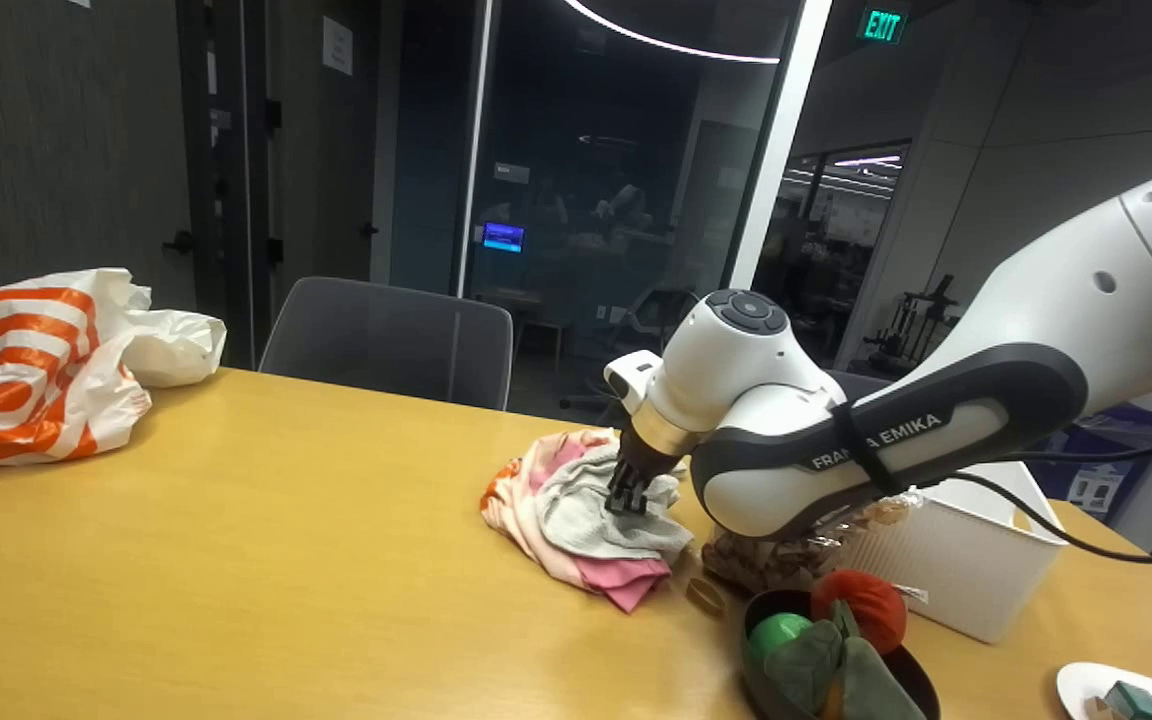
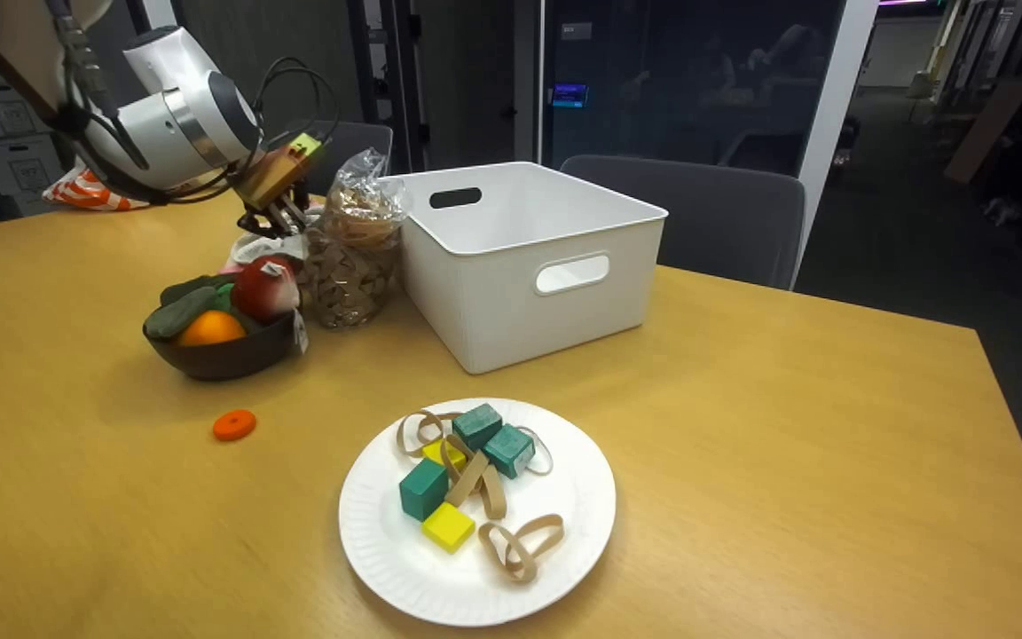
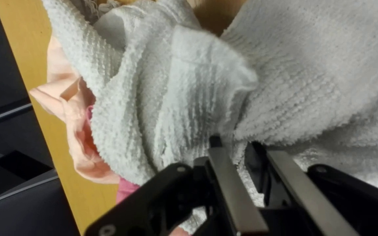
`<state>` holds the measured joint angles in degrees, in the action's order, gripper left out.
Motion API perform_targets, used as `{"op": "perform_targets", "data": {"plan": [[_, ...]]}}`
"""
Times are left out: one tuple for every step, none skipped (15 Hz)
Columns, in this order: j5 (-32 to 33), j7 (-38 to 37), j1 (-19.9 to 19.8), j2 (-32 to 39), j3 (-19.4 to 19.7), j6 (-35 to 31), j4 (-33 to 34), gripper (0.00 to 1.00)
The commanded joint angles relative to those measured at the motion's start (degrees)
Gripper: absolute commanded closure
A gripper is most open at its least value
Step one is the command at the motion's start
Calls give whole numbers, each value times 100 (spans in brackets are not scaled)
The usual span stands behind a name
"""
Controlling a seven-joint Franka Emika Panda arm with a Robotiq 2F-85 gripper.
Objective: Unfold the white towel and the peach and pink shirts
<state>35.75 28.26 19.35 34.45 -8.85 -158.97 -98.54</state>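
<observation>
Across the wood-toned surface (image 1: 236,580) we look first at the paper plate (image 2: 577,497), nearest in an exterior view, then at the dark bowl (image 2: 227,362). Beyond the bowl sits the white towel (image 1: 571,515), rumpled on top of peach cloth (image 3: 57,108) and pink cloth (image 1: 626,582), presumably our two shirts. None of the three lies spread flat, as far as we can see, so we judge the unfolding barely begun: the towel has to be opened out first, and the layers under it after that. In the wrist view the hand (image 3: 236,144) points into the towel's creases, its fingers (image 3: 230,190) touching the fabric with a narrow gap between them. Some towel shows in that gap, but we cannot tell whether it is clamped or merely straddled. Farther back, in an exterior view, we see a gray chair (image 1: 386,340) at the far edge and dark glass panels (image 1: 616,130) beyond it.
</observation>
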Motion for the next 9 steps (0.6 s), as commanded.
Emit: {"op": "perform_targets", "data": {"plan": [[66, -107, -8, 50, 23, -174, 108, 96], [67, -139, -3, 43, 38, -179, 106, 96], [49, -155, -13, 28, 32, -179, 100, 100], [44, -196, -16, -12, 38, -200, 93, 94], [42, -251, -19, -67, 49, -242, 87, 94], [25, -300, -28, -116, 49, -292, 86, 93], [-1, -351, -45, -181, 41, -364, 83, 92], [-20, -414, -56, -261, 40, -426, 77, 93], [-48, -450, -84, -357, 23, -492, 55, 92]]}}
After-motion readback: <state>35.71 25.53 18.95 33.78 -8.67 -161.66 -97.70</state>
